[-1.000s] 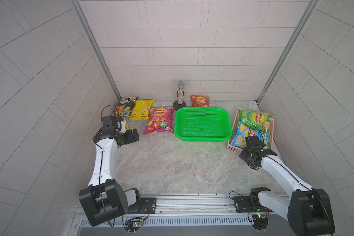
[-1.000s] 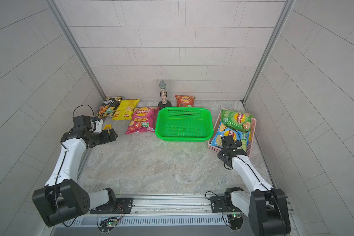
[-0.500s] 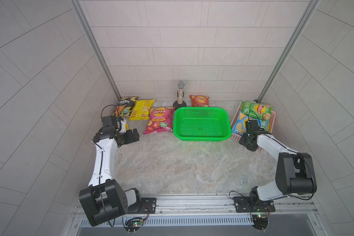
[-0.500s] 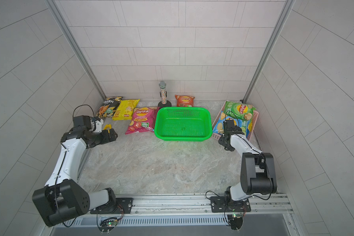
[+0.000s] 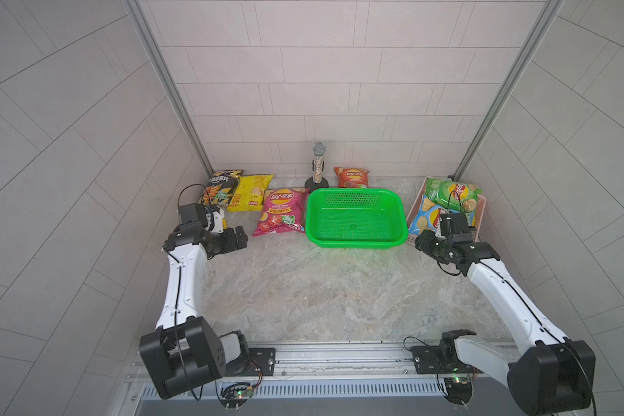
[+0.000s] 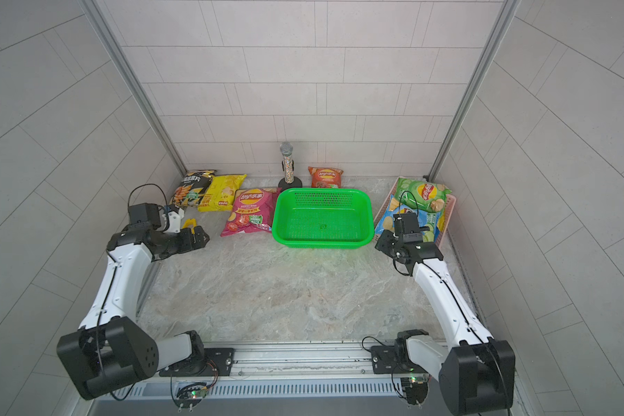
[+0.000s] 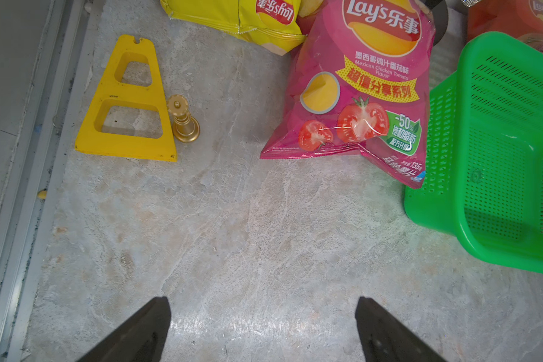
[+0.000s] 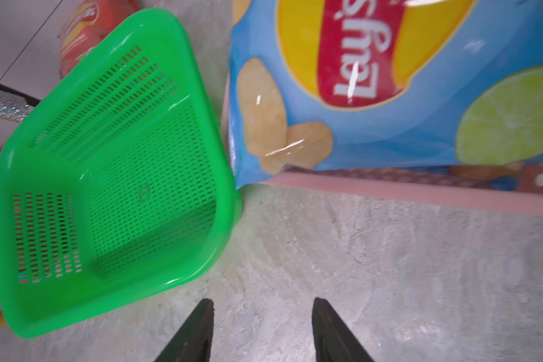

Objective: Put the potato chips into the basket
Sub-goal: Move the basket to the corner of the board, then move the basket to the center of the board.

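Hovering low over the bare worktop (image 5: 303, 288) near its left edge, your left fingers (image 7: 145, 335) gape wide, holding nothing. Your right fingers (image 8: 188, 338) stand partly apart, also empty, just in front of the blue bag (image 8: 389, 94) by the right edge. The green basket (image 5: 353, 223) sits mid-back, with no chips in it. The magenta bag (image 5: 281, 212) lies against its left side. The black bag (image 5: 219, 185) and yellow bag (image 5: 250, 192) are in the back left corner. The red-orange bag (image 5: 352, 177) is at the back edge. The green bag (image 5: 451, 192) lies on the blue one in the pink tray (image 8: 389, 191).
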Controlling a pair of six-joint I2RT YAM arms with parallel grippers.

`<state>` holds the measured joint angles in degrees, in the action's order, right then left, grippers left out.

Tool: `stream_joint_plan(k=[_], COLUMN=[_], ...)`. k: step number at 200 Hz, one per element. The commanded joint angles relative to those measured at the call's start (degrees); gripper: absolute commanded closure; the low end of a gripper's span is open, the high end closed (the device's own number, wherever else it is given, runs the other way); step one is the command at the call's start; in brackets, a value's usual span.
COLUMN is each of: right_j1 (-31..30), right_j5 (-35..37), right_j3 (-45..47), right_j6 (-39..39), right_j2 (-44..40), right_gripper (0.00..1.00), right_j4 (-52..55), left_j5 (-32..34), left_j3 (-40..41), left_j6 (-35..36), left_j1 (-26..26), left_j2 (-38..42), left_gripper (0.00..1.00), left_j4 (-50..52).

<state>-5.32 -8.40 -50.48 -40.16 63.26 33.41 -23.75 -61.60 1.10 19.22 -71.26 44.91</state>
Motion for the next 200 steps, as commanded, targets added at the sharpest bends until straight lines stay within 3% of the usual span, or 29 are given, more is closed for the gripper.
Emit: stream_joint_plan(k=[1,40,82,107,145,200], right_j1=[-4.3,-16.2,-26.3,-28.1,-29.7,-30.3], right_j5=[-0.3,4.6,6.7,2.7,3.3,1.5], right_j3=[-2.0,-9.0,-24.2,-32.6,-41.8,-44.7], right_j6=[-1.3,1.0,15.1,24.3,36.3,42.9], right_j2=[2.9,14.9,26.1,33.3,43.2,50.0], right_gripper=[0.41,0.4,0.39,0.33,0.28,0.27], right_j4=[0.7,-1.5,7.5,13.1,18.1,17.0], left_j5=[-1.4,-2.0,-3.9,-5.2,-5.2,-5.2], left_j3=[0.5,0.9,1.0,1.2,1.1,0.9], left_j6=[1.1,1.6,2.1,2.6,2.9,2.9], left_j1=[0.3,0.3,0.3,0.2,0.2,0.2], left_j2=[0.4,0.1,0.2,0.1,0.0,-0.5], left_gripper=[0.0,0.0,0.0,0.0,0.0,0.0], left_j4=[0.8,0.8,1.1,1.1,1.4,1.9])
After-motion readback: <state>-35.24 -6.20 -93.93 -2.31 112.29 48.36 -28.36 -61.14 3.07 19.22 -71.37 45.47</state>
